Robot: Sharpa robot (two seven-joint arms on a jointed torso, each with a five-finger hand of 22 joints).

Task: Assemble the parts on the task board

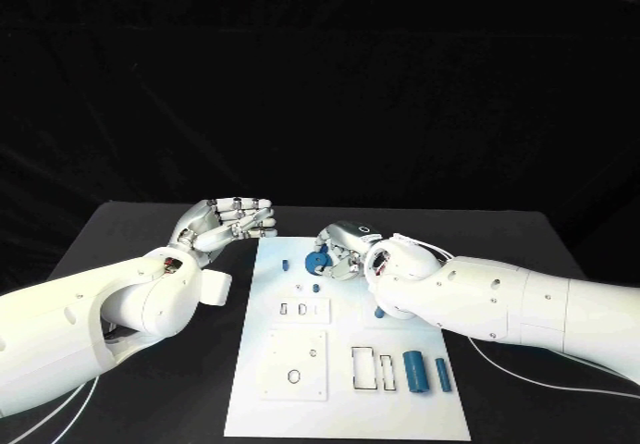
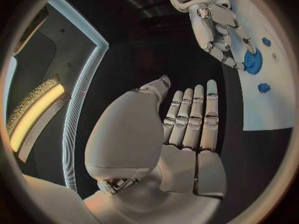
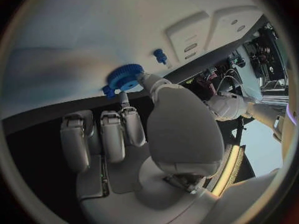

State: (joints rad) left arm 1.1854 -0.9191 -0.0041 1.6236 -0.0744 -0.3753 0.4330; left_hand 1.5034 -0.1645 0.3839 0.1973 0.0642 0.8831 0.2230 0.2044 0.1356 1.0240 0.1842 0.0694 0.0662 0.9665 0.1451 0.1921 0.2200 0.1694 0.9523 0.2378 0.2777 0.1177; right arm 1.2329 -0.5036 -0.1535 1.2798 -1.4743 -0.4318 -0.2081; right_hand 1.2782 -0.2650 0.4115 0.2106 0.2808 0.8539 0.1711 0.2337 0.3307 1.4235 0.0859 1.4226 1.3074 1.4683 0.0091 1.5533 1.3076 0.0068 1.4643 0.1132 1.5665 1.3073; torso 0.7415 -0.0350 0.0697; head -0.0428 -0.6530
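The white task board (image 1: 400, 412) lies in the middle of the table. My right hand (image 1: 350, 248) is over its far end and pinches a blue gear (image 1: 317, 263) between thumb and a finger, low against the board; the right wrist view shows the gear (image 3: 124, 77) at the fingertips. A small blue peg (image 1: 284, 264) stands just left of it. Two blue cylinders (image 1: 416, 370) lie side by side near the board's right edge. My left hand (image 1: 227, 222) hovers off the board's far left corner, fingers straight and together, holding nothing (image 2: 187, 129).
Rectangular and round recesses (image 1: 296, 356) mark the board's near half, and a slotted white block (image 1: 304, 310) sits mid-board. My right forearm (image 1: 507, 305) crosses the board's right side, partly covering another blue part (image 1: 380, 313). Black table (image 1: 160, 407) surrounds the board.
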